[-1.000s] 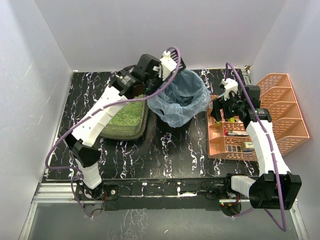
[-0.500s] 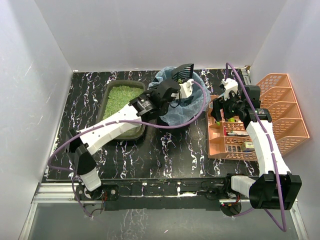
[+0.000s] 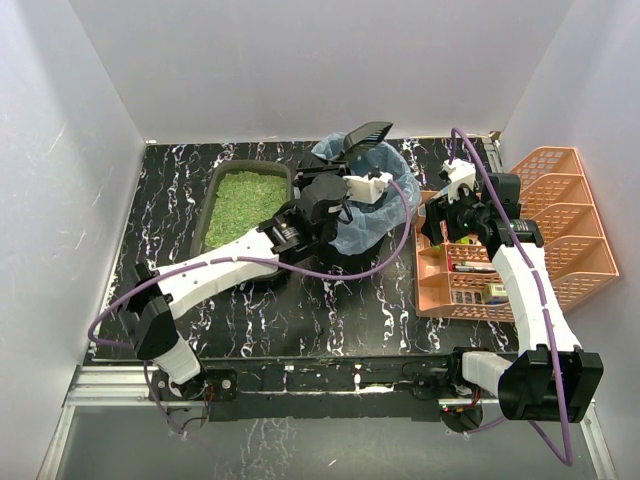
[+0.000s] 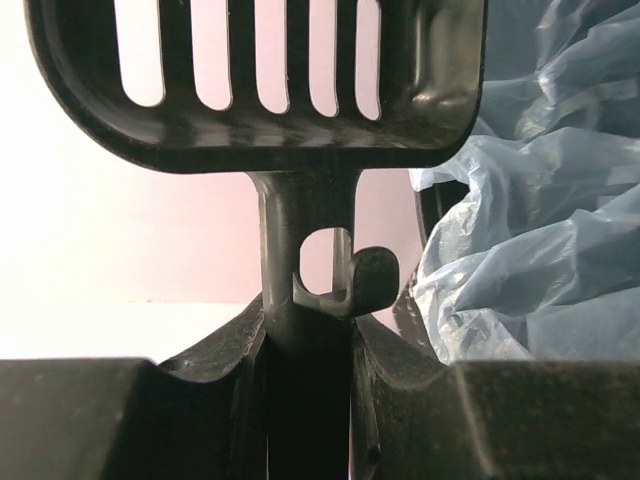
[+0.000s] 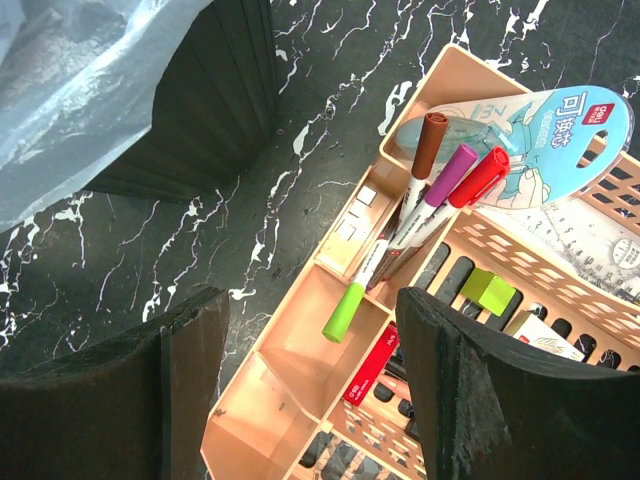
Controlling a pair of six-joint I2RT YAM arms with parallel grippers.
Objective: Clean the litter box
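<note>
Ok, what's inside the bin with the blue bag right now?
Only crumpled blue bag shows inside the bin. The left gripper holds the black scoop over its far rim, and the arm covers much of the opening, so its bottom is hidden.

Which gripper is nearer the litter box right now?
Left. The left gripper, shut on the scoop, is above the bin next to the litter box. The right gripper hovers open over the orange organiser, beyond the bin.
</note>
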